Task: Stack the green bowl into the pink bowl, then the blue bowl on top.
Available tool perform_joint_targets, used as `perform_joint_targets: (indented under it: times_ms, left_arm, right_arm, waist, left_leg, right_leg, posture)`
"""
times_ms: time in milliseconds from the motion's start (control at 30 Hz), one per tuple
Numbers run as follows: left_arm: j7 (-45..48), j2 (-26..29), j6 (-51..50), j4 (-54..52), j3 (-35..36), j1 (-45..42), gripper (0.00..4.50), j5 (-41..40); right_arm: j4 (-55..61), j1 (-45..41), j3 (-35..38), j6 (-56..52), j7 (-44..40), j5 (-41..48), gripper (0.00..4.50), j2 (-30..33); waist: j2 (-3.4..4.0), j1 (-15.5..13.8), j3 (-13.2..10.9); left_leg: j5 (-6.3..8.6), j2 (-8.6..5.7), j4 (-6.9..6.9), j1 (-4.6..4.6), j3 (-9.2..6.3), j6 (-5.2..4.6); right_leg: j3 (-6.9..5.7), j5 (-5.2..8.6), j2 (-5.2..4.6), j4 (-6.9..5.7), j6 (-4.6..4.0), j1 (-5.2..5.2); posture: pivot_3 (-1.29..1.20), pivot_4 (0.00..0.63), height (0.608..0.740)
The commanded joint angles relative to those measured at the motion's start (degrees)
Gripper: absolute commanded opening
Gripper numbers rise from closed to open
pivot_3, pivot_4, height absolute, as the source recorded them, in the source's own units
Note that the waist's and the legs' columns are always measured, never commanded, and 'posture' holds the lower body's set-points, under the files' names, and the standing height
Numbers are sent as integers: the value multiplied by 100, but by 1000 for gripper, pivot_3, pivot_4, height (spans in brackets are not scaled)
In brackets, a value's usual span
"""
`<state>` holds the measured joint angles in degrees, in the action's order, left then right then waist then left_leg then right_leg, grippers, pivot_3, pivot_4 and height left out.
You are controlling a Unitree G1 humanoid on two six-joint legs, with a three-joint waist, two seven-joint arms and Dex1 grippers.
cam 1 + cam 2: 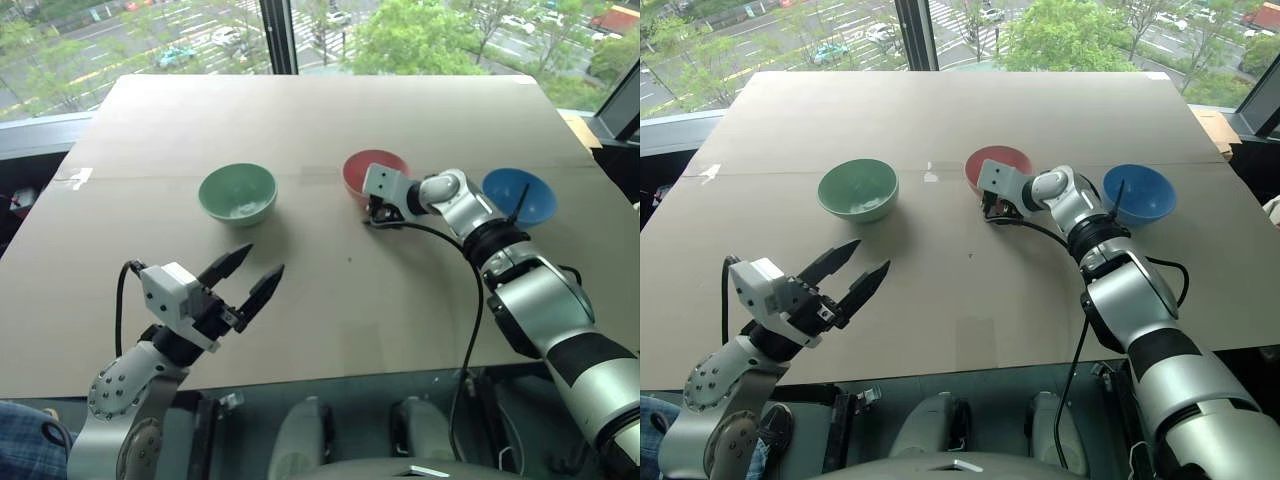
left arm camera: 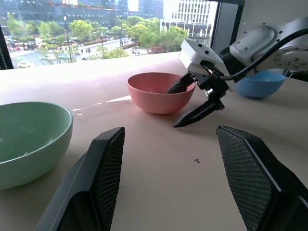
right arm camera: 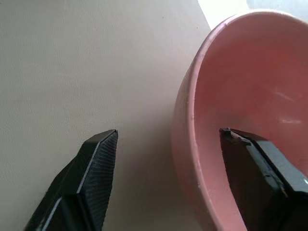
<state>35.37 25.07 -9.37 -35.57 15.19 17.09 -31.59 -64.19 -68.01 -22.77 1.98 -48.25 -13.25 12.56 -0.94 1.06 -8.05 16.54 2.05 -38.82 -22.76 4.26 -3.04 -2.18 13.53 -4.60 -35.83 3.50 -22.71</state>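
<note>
On the tan counter (image 1: 330,120) the left claw (image 1: 247,275) hangs open and empty, nearest. Farther off, green bowl (image 1: 237,193), pink bowl (image 1: 365,170) and blue bowl (image 1: 520,195) sit empty; the right claw (image 2: 190,100) straddles the pink rim, not clamped.

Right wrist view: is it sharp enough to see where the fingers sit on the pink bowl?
Right wrist view: evenly lit, no glare; the pink bowl rim is crisp, one finger inside, one outside. Left wrist view: the right gripper is sharp, the window backdrop bright.
</note>
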Motion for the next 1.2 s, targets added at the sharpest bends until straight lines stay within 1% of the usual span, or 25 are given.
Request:
perform_joint_targets:
  times_ms: [33,100,133,167,333,400,433,467,533,600,667,733,867,967,1100,1167,1200]
  left_arm:
    - [13,16,116,-254,-11,65,3226,-1]
    - [27,26,131,-204,3,56,3226,-4]
    - [54,54,136,-170,13,36,3226,2]
    - [90,86,146,-131,17,8,3226,15]
    - [196,126,153,-15,-39,-116,3226,19]
    - [254,146,141,17,-75,-149,3226,20]
    - [272,155,116,39,-94,-175,3226,14]
    - [298,161,97,63,-112,-202,3226,3]
    - [375,188,96,125,-149,-265,3226,-5]
    - [433,217,105,223,-175,-350,3226,-7]
    - [469,236,107,323,-195,-440,3226,-5]
    - [532,260,110,402,-216,-516,3226,-9]
    - [653,295,85,540,-276,-675,3226,-33]
    - [743,314,68,631,-313,-775,3226,-40]
    - [807,320,51,705,-353,-868,3226,-32]
    - [841,332,41,735,-376,-905,3226,-35]
    - [852,334,36,746,-384,-918,3226,-41]
  right_arm:
    - [-69,-275,97,272,51,-87,1696,-53]
    - [-105,-265,113,363,23,-115,921,-84]
    - [-75,-215,99,406,-14,-136,684,-87]
    - [-54,-186,98,432,-37,-150,32,-87]
    - [159,-151,180,529,22,-198,7,8]
    - [542,-9,115,660,-228,-225,7,155]
    - [909,135,92,673,-420,-198,7,262]
    - [1431,338,107,550,-646,-109,7,377]
    - [2918,928,133,5,-1186,135,7,663]
    - [4570,1596,124,-711,-1586,325,7,967]
    - [5961,2165,81,-1407,-1870,477,7,1214]
    - [6960,2570,17,-2013,-2041,564,7,1364]
    - [8384,3159,-193,-2958,-2093,643,7,1572]
    - [8847,3370,-346,-3405,-1923,647,7,1566]
    - [8867,3389,-467,-3563,-1680,587,7,1570]
    - [8752,3334,-488,-3536,-1507,506,760,1570]
    - [8721,3311,-494,-3538,-1454,495,880,1569]
  waist:
    - [2,15,-1]
    - [2,22,-1]
    - [2,25,-1]
    - [0,33,0]
    - [1,49,-1]
    - [4,60,-2]
    - [3,59,-2]
    - [4,55,-2]
    - [3,4,-1]
    - [6,-23,-3]
    - [11,-25,-6]
    - [12,-31,-7]
    - [4,-31,-2]
    - [-1,-38,1]
    - [-6,-40,4]
    - [-6,-39,4]
    - [-6,-40,4]
  left_leg:
    - [-1,1,1,1,0,1]
    - [-3,2,7,2,0,6]
    - [-4,2,7,2,-1,7]
    - [-6,2,11,3,-1,10]
    - [-6,1,14,6,-2,11]
    - [-6,1,16,5,-2,11]
    - [-6,1,19,5,-3,11]
    - [-6,1,21,4,-4,11]
    - [-6,0,27,1,-7,11]
    - [-6,1,34,-2,-9,12]
    - [-5,3,40,-6,-8,13]
    - [-6,3,39,-7,-9,13]
    - [-6,3,24,8,-6,14]
    - [-7,3,17,11,-10,14]
    - [-7,3,11,12,-10,13]
    - [-7,2,11,11,-11,13]
    - [-7,2,11,10,-10,13]
  right_leg:
    - [0,0,1,0,0,0]
    - [0,0,3,0,0,-1]
    - [0,0,3,0,0,-1]
    - [-1,0,3,0,-1,-1]
    - [-1,0,2,0,-1,-1]
    - [-1,0,2,0,0,-1]
    - [-1,0,2,0,0,-1]
    - [-2,0,2,0,0,-1]
    - [-5,0,1,4,0,-1]
    - [-11,0,-1,9,1,-2]
    - [-17,0,-2,11,1,-6]
    - [-17,0,-2,7,1,-8]
    - [-15,1,-2,12,0,-2]
    - [-15,1,-3,7,-1,1]
    - [-15,-3,-4,5,-7,2]
    - [-15,-3,-4,5,-7,2]
    - [-15,-3,-3,6,-7,1]
  posture:
    - [0,150,738]
    - [0,150,738]
    - [0,150,738]
    - [0,150,738]
    - [0,150,738]
    - [0,150,738]
    - [0,150,738]
    - [0,150,738]
    - [0,150,738]
    - [0,150,738]
    - [0,150,738]
    - [0,150,738]
    - [0,150,738]
    - [0,150,738]
    - [0,150,738]
    - [0,150,738]
    - [0,150,738]
